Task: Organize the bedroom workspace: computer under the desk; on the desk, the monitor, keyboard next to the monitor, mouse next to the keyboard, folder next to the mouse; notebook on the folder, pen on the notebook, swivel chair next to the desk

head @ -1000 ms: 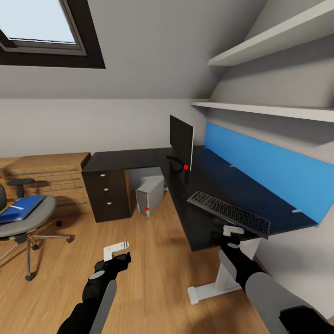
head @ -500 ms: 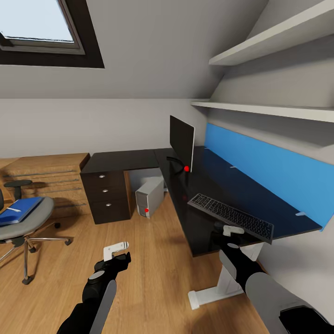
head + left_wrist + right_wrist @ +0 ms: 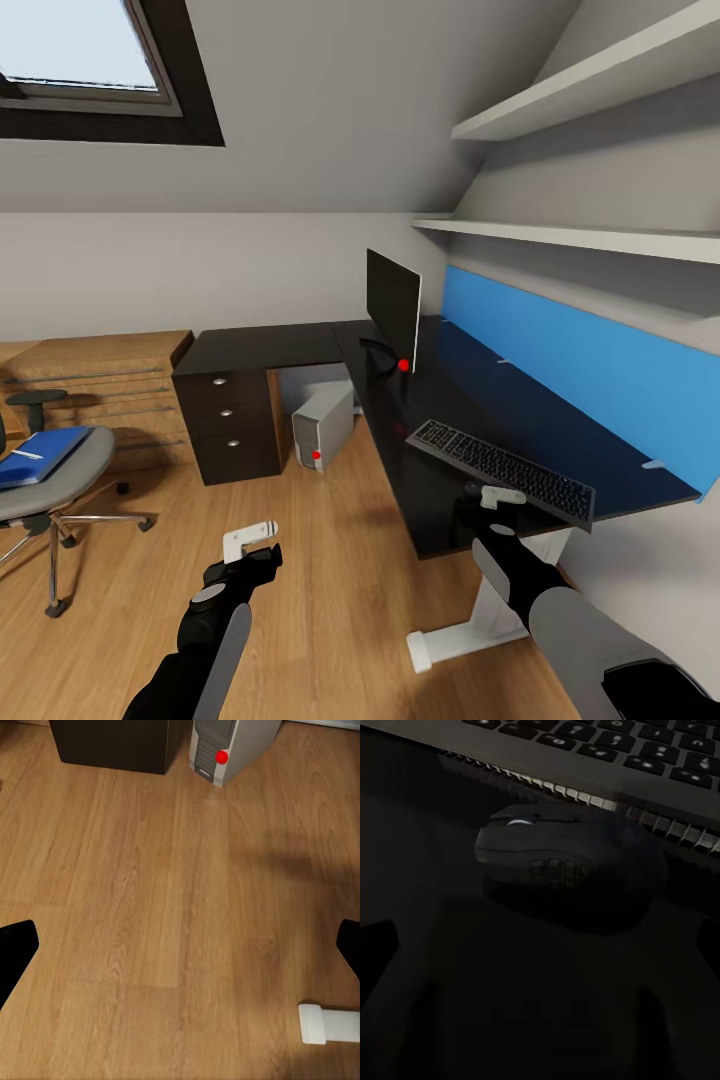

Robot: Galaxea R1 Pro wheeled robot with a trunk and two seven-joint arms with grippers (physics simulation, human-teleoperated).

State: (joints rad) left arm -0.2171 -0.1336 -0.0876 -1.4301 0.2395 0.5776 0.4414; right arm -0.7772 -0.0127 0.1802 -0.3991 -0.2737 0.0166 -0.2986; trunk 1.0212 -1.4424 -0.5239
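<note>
The black monitor [image 3: 392, 300] stands on the dark L-shaped desk [image 3: 450, 390], with the black keyboard [image 3: 500, 470] near the desk's front end. A dark mouse [image 3: 574, 862] lies on the desktop right beside the keyboard [image 3: 607, 750]. My right gripper [image 3: 490, 497] hovers open just behind the mouse, its fingers wide of it. The grey computer tower [image 3: 322, 425] sits under the desk. On the grey swivel chair [image 3: 60, 480] at the left lies a blue folder [image 3: 40, 455] with a thin pale item on top. My left gripper [image 3: 250, 542] hangs open over the floor.
A dark drawer unit [image 3: 228, 420] closes the desk's left end, with a wooden chest of drawers beyond it. The desk's white foot [image 3: 330, 1024] rests on the wood floor [image 3: 150, 907] well away from the tower [image 3: 225, 746]. Shelves [image 3: 580, 235] and a blue panel [image 3: 560, 350] line the right wall.
The whole picture has shifted slightly, so the camera moved: chair further left, desk end further right. Both arms keep their places in view.
</note>
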